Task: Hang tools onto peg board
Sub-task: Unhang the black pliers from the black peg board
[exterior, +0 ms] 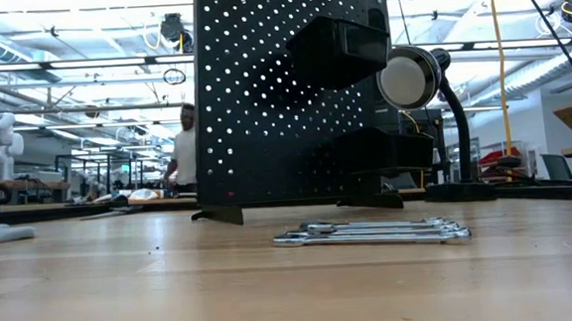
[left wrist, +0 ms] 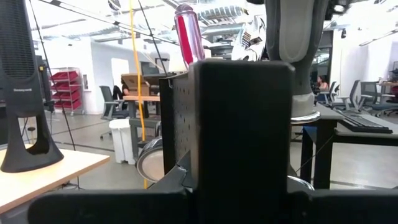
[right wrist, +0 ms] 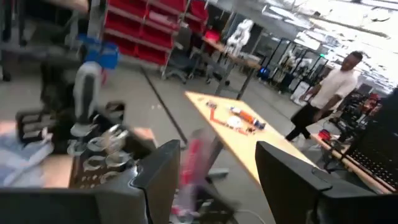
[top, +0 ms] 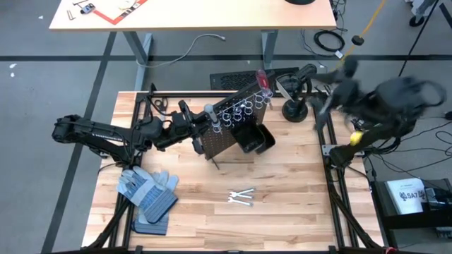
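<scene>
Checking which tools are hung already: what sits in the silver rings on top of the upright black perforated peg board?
A grey-handled screwdriver and a red-handled screwdriver stand in the rings of the peg board; their shafts are hidden below.

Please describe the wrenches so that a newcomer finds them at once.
Find the upright black peg board in the middle of the wooden table. In front of it, on bare wood, lie the silver wrenches, apart from everything. The gloves to their left are blue-grey cloth.

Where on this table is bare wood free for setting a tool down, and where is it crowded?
Free: between the gloves and wrenches, and right of the wrenches. Crowded: around the peg board, with the left end effector and lamp.
</scene>
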Controlling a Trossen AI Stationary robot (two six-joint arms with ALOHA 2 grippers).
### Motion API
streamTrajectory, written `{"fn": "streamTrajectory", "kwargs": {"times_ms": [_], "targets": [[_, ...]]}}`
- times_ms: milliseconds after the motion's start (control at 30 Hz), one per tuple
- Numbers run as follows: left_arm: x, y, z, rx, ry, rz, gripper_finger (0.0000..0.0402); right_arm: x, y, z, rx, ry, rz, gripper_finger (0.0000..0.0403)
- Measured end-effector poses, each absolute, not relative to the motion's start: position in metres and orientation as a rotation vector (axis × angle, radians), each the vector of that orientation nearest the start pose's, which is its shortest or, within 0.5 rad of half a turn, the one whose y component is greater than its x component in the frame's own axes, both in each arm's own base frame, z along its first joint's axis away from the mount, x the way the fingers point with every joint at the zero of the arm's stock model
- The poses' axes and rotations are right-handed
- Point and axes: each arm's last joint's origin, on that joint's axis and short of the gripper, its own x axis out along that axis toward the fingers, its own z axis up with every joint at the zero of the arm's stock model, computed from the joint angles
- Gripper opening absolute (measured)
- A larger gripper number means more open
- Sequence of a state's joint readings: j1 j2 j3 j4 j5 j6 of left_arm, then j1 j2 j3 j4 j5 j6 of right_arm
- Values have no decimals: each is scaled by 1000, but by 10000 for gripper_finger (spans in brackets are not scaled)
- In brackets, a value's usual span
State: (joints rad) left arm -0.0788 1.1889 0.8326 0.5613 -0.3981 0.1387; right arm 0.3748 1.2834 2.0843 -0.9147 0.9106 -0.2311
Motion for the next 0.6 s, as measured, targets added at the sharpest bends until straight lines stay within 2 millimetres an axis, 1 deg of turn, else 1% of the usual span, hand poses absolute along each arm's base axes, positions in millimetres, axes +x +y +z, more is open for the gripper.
{"fn": "streamTrajectory", "kwargs": {"times_ms": [67, 167, 233, 300, 400, 500, 600], "targets": [[265, -10, 338, 88, -178, 331, 46, 163, 40, 555, -297, 98, -496, 203], [265, -10, 338, 88, -178, 331, 46, 168, 44, 536, -316, -20, -457, 203], [265, -10, 338, 87, -178, 331, 46, 168, 46, 516, -314, -97, -422, 203], [265, -10, 339, 87, -178, 331, 46, 170, 47, 491, -296, -179, -403, 203], [265, -10, 339, 87, -178, 331, 46, 173, 47, 455, -246, -325, -423, 203], [265, -10, 339, 86, -178, 331, 46, 186, 51, 421, -248, -409, -468, 203], [265, -10, 339, 86, -178, 339, 46, 206, 54, 399, -235, -443, -496, 203]]}}
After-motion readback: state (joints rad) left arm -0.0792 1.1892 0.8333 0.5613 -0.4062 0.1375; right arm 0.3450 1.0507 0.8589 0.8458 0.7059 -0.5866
